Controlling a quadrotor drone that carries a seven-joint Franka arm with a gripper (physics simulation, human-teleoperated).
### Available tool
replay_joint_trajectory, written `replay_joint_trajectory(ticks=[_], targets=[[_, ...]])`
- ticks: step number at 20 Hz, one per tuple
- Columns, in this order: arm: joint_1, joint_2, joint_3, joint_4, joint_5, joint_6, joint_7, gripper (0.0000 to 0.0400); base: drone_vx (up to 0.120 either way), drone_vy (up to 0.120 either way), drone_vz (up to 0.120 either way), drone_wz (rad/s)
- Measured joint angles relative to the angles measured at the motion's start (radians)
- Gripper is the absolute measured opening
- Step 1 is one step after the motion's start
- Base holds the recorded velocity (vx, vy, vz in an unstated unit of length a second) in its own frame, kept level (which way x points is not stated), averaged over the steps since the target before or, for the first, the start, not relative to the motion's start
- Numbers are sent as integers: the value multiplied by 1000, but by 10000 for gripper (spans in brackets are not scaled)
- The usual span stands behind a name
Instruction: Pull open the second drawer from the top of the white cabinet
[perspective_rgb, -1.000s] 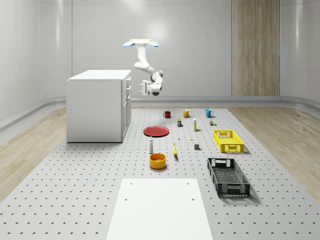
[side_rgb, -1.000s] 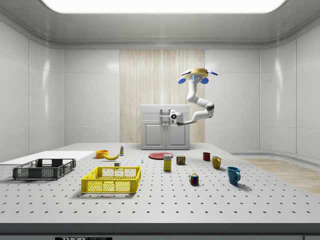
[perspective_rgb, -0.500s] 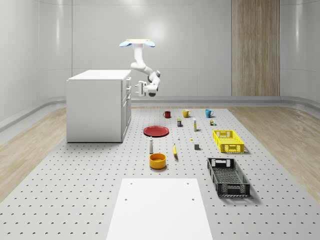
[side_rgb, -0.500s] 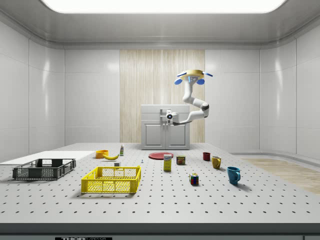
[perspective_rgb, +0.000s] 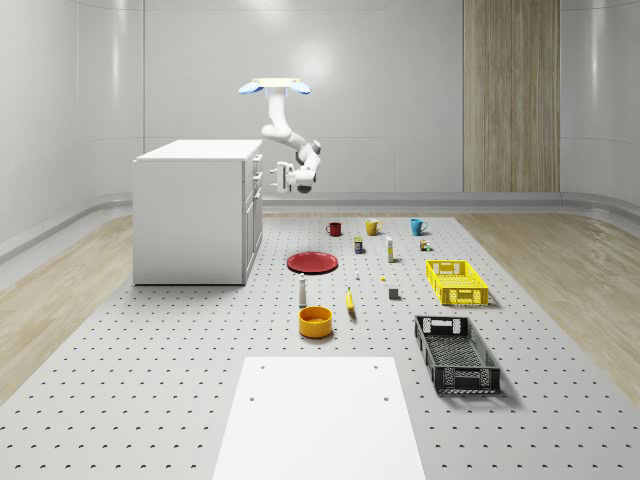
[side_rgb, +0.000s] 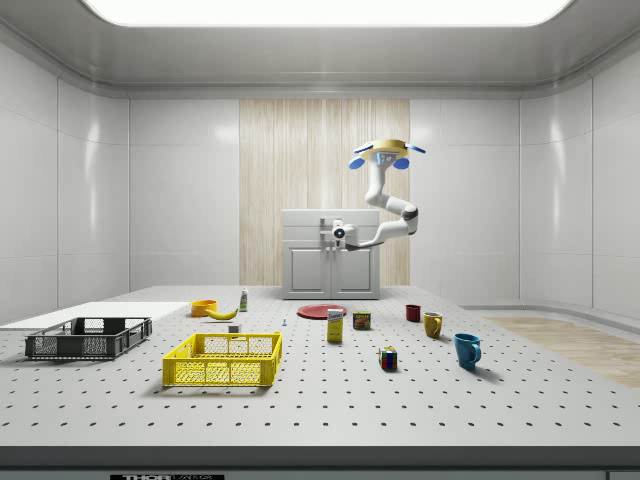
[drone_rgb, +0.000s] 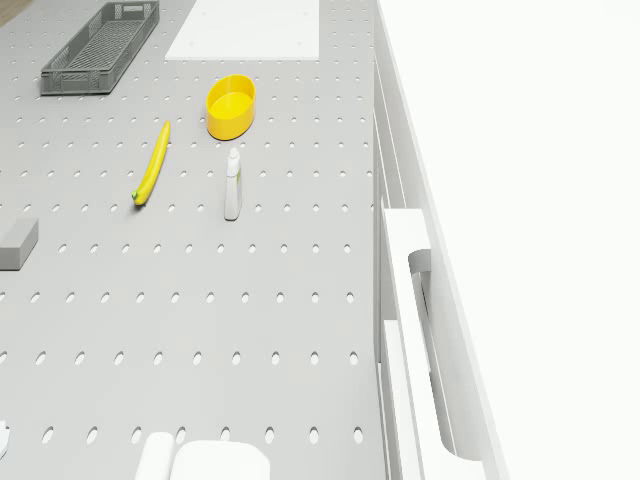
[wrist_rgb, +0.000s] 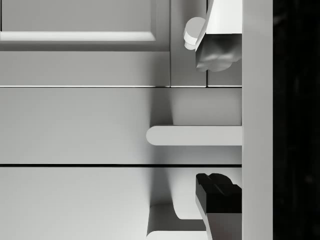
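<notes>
Gripper (wrist_rgb: 216, 117) sits at white cabinet (perspective_rgb: 195, 215) front, jaws apart either side of a drawer handle (wrist_rgb: 195, 135), likely lined up to clamp and pull. Drone (perspective_rgb: 274, 87) hovers beside the cabinet's drawer side. Cabinet stands at whole-scene view's left, drawers closed. "THORLABS" is readable on the table's front edge.

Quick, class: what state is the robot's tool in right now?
Tool: open, holding nothing; its fingers sit either side of a drawer handle on the white cabinet, not yet closed on it.
</notes>
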Motion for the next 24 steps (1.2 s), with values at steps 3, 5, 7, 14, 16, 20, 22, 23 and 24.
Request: replay_joint_trajectory(ticks=[3, 5, 7, 14, 16, 20, 22, 23, 24], targets=[[3, -3, -1, 0, -3, 3, 2, 300, -120, 0, 0, 0], [5, -5, -1, -1, -5, 4, 4, 300, -20, 0, 0, 0], [6, -7, -2, -1, -6, 6, 5, 300, 0, 0, 0, 0], [12, -14, -3, -2, -12, 11, 10, 300, 29, 0, 0, 0], [13, -16, -3, -2, -14, 12, 11, 300, 120, 0, 0, 0], [16, -19, -4, -2, -16, 15, 14, 300, 50, 0, 0, 0], [17, -21, -4, -3, -18, 16, 15, 300, 0, 0, 0, 0], [18, -21, -5, -3, -18, 17, 15, 300, 0, 0, 0, 0], [18, -22, -5, -3, -19, 17, 16, 300, 0, 0, 0, 0]])
